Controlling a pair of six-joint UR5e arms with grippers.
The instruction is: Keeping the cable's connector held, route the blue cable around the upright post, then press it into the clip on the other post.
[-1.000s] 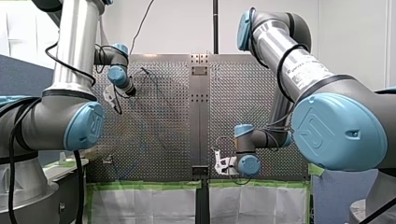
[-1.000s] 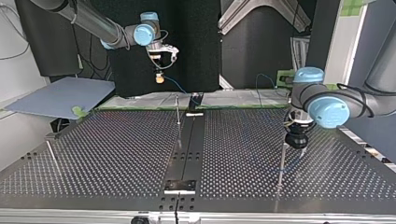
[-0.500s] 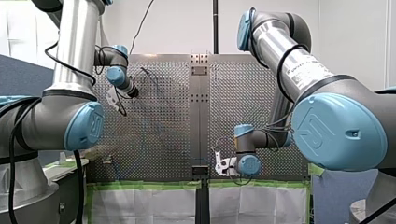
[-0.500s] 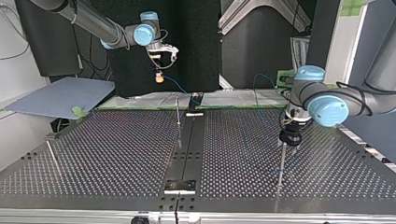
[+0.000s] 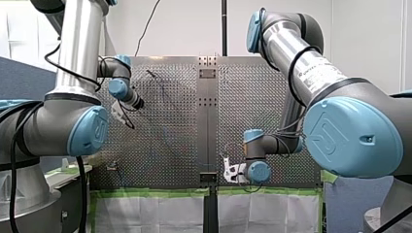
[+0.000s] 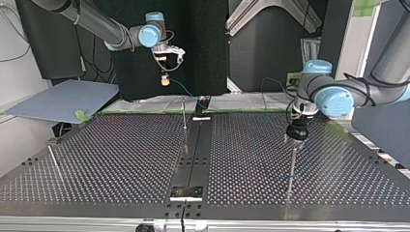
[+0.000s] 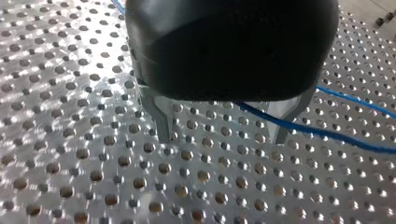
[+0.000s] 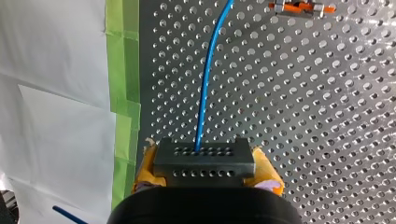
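Blue cable (image 8: 206,79) leaves the dark connector (image 8: 204,161), which my right end effector (image 8: 205,173) clamps between yellow pads. Its long axis runs straight ahead of that end effector over the worktop (image 8: 327,116). In the left wrist view my left end effector (image 7: 222,138) has its metal fingers spread and grips nothing; the cable slants from between them out past one finger. Judgement: my left arm is nearer the routing. Only the top view shows the upright post (image 6: 291,166), just below that end effector.
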